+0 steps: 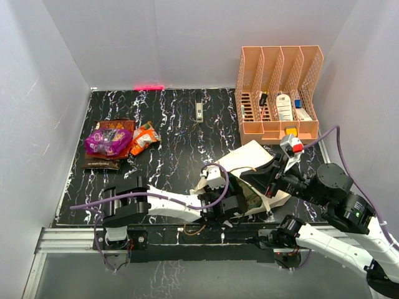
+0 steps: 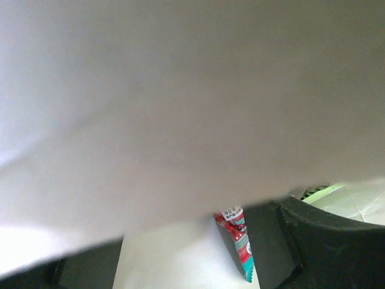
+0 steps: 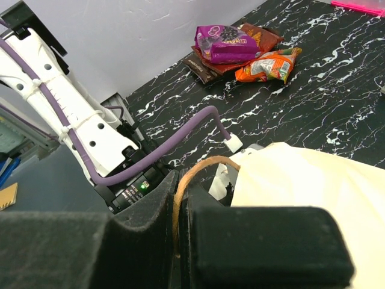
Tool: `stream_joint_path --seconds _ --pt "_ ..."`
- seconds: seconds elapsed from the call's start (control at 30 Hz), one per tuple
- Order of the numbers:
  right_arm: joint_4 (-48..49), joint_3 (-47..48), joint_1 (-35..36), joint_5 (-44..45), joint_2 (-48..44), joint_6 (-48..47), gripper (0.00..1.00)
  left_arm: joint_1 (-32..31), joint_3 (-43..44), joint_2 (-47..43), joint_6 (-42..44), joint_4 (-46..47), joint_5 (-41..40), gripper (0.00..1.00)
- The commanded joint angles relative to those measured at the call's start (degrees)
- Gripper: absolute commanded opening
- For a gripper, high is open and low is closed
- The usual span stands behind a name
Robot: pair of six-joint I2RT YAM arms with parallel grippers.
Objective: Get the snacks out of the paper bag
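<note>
The paper bag point(image 1: 249, 161) lies on its side near the table's front, its mouth toward the arms. My left gripper point(image 1: 237, 200) reaches into that mouth. In the left wrist view its fingers stand open inside the bag, with cream paper point(image 2: 180, 108) filling most of the frame. A red and teal snack packet point(image 2: 238, 242) lies between them, close to the right finger point(image 2: 313, 247), not gripped. My right gripper point(image 3: 182, 189) is shut on the bag's brown cord handle point(image 3: 198, 165). Purple point(image 1: 107, 140), orange point(image 1: 143, 138) and dark brown point(image 1: 101, 163) snacks lie at the table's left.
A peach mesh organiser point(image 1: 277, 68) holding small bottles and tubes stands at the back right. A small grey object point(image 1: 199, 111) lies at the back middle. White walls close in the black marbled table point(image 1: 181, 143) on three sides.
</note>
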Motion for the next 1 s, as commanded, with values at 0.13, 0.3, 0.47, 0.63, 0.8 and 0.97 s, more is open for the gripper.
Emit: stream_joint_path --seconds 0.13,0.3,0.47,0.63,0.8,0.97 --pt "3.1 0.4 0.3 0.9 -1.7 -1.1 0.07 0.2 -0.2 -10.1 8.2 -8.1 0.1 0.73" --pt "2.9 0.8 0.3 1.8 -1.0 -2.4 0.07 0.2 -16.2 -27.8 24.9 11.0 11.8 0.75" --pt "2.7 1.3 0.3 3.1 -0.4 -3.7 0.07 0.0 -24.1 -40.1 34.3 16.8 22.0 0.77" --pt "2.4 1.6 0.3 3.7 0.1 -4.0 0.07 -1.0 -25.0 -43.8 40.5 18.2 30.4 0.72" --pt "2.8 1.5 0.3 3.6 0.3 -4.0 0.07 -3.3 -22.0 -37.3 44.7 17.8 25.6 0.41" --pt "2.1 1.8 0.3 4.1 0.4 -4.0 0.07 -4.0 -16.4 -27.0 48.0 20.0 22.7 0.28"
